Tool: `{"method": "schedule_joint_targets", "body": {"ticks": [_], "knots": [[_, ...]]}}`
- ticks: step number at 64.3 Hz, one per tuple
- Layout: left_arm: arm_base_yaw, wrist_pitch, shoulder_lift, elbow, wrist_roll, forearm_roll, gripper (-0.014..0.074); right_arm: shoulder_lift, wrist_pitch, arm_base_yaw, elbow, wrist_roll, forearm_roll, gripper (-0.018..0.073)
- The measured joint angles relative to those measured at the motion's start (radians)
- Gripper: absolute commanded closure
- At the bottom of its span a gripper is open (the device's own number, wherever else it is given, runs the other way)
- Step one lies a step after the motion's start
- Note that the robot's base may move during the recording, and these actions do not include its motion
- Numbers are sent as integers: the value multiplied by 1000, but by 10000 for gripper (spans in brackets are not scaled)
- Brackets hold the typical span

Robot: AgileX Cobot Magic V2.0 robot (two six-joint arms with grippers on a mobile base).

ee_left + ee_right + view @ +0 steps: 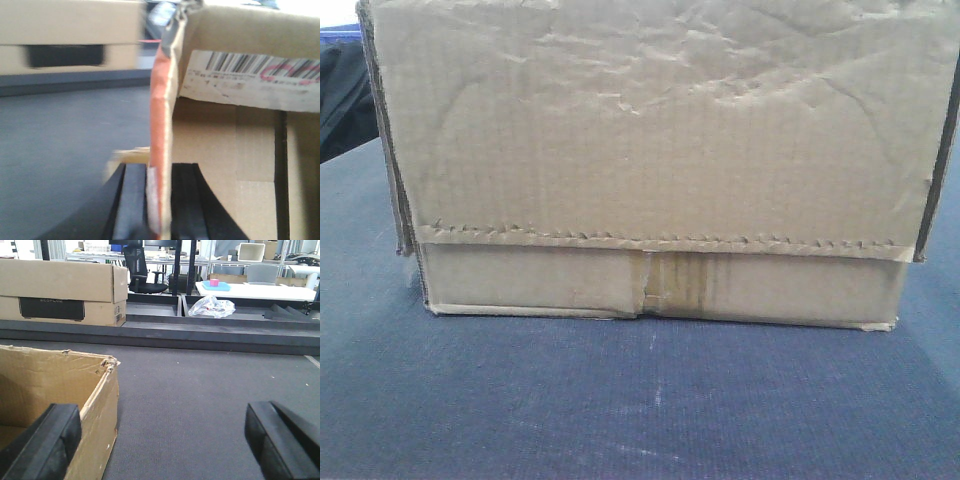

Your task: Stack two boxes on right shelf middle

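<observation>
Left claw (159, 210) is clenched on the large plain brown corrugated carton (225, 150). Its black fingers (134, 200) sit tight on either side of an upright cardboard edge, which is lit orange. Above the claw & to its right, a white barcode label (250, 80) w/ a pink scribble is stuck on the carton's inner wall. Pic is blurred, so the print can't be read.

Right claw (162, 415) is released, w/ its black fingers (50, 440) spread wide and the carton's side wall & the dark grey carpeted surface (200, 405) showing between them. The carton's open corner, w/ a torn, ragged rim, is just behind one finger; touching or not, can't tell.

Front view: the carton fills most of the frame and rests flat on the carpeted surface. Its upper face is wrinkled & dented. A flap w/ a zigzag edge (650, 240) runs across low down, and a clear tape strip (665, 285) crosses the lower band near the middle. Bottom corners are scuffed.

Well beyond the right claw, a long tan cardboard box w/ a black printed panel (60, 292) stands past the edge of the carpeted surface. A crumpled clear plastic bag (212, 306) lies farther back.
</observation>
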Motion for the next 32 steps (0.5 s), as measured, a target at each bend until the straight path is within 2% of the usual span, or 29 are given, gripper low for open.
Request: {"method": "schedule_joint_targets", "body": {"ticks": [7,14,19,32], "knots": [[-113,-7,54,1,-57,41,708,0,0,0,0,0,0,-10],[-185,-7,123,1,-93,71,708,0,0,0,0,0,0,-10],[-207,-6,173,1,-108,85,708,0,2,0,0,0,0,-10],[-211,-6,286,1,-144,119,708,0,2,0,0,0,6,-10]]}}
